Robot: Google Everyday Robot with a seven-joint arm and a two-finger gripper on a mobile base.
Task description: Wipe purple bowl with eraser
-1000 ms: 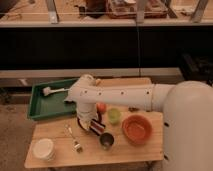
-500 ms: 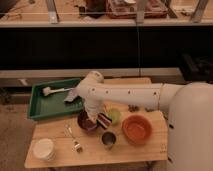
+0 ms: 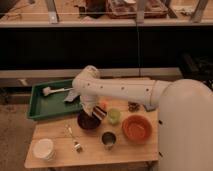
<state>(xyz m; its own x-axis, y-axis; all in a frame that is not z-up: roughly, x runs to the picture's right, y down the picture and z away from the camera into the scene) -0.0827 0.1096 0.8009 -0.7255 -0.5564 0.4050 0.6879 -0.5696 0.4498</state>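
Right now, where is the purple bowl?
In the camera view the purple bowl sits on the wooden table, just right of the green tray and left of the small green cup, with the gripper at its right rim.

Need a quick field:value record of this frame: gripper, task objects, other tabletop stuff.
gripper: at the purple bowl's right rim, arm reaching in from the right
eraser: striped block at the gripper, over the bowl's edge
purple bowl: on the table, centre-left
orange bowl: right of the purple bowl
green cup: between the two bowls
metal cup: near the front edge
white bowl: front left
green tray: back left, holds a brush
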